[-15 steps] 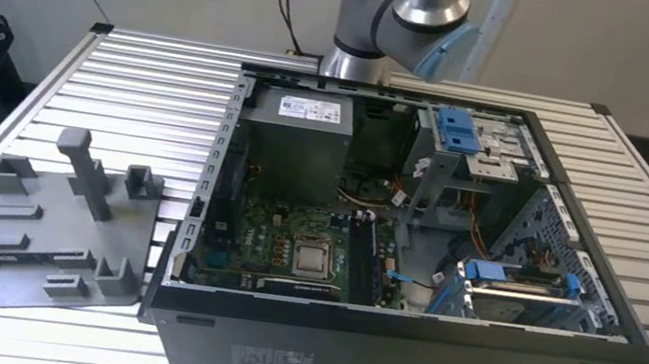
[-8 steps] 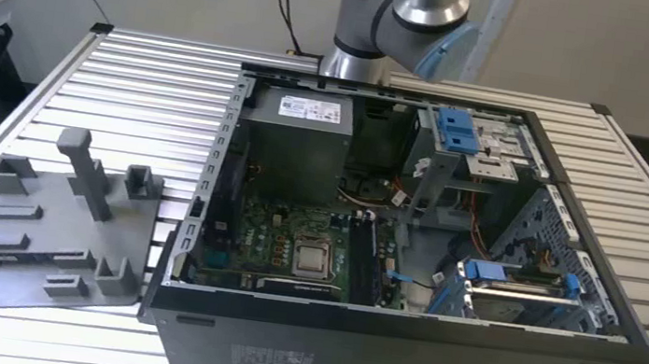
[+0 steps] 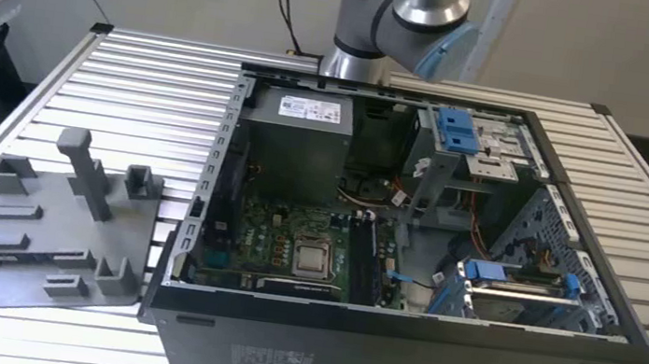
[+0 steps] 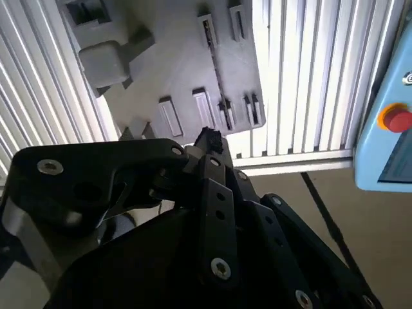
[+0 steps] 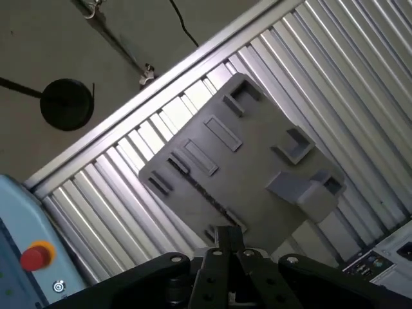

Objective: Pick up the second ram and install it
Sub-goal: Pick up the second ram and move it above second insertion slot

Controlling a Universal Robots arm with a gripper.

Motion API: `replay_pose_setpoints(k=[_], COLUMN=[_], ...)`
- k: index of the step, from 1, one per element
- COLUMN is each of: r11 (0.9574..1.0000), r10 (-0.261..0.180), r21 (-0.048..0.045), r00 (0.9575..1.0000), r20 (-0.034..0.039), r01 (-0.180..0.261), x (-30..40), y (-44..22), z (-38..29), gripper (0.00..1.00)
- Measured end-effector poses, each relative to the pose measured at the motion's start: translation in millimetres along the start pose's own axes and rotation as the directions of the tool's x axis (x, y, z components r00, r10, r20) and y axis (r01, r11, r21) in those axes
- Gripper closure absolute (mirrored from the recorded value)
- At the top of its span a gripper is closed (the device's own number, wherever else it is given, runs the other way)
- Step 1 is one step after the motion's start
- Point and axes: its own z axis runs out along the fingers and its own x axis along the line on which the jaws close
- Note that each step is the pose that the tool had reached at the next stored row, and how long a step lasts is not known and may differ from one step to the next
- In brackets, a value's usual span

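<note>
In both wrist views my gripper (image 4: 209, 138) (image 5: 228, 235) hangs high above the grey holder plate (image 4: 183, 58) (image 5: 251, 161). Its dark fingertips are pressed together, with nothing visible between them. A thin dark strip (image 4: 215, 71) (image 5: 205, 193) runs along the plate's long slot; it looks like the second ram seen edge-on, but I cannot be sure. In the exterior view the same plate (image 3: 48, 230) lies on the slatted table at the exterior view's left, beside the open computer case (image 3: 416, 251). Inside the case, the green motherboard (image 3: 291, 244) shows its long black slots (image 3: 362, 258).
The arm's base and shoulder rise behind the case. The plate carries raised grey blocks and a tall post (image 3: 87, 172). A pale blue box with a red button (image 4: 394, 119) (image 5: 35, 255) sits off the table edge. A round black base (image 5: 66, 103) stands on the floor.
</note>
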Motion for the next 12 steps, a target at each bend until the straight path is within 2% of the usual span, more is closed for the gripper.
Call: replay_pose_setpoints(k=[3, 6, 9, 12], r11=[0.9985, 0.9941, 0.9866, 0.9764], r10=[-0.054, -0.108, -0.163, -0.216], r21=[-0.0006, -0.001, -0.0019, -0.0027], r00=[0.9985, 0.9941, 0.9866, 0.9764], r20=[-0.0022, -0.0042, -0.0065, -0.0087], r01=[0.054, 0.108, 0.163, 0.216], x=[0.0, 0.0, 0.0, 0.0], y=[0.0, 0.0, 0.0, 0.0], z=[0.0, 0.2, 0.2, 0.4], gripper=[0.89, 0.89, 0.89, 0.89])
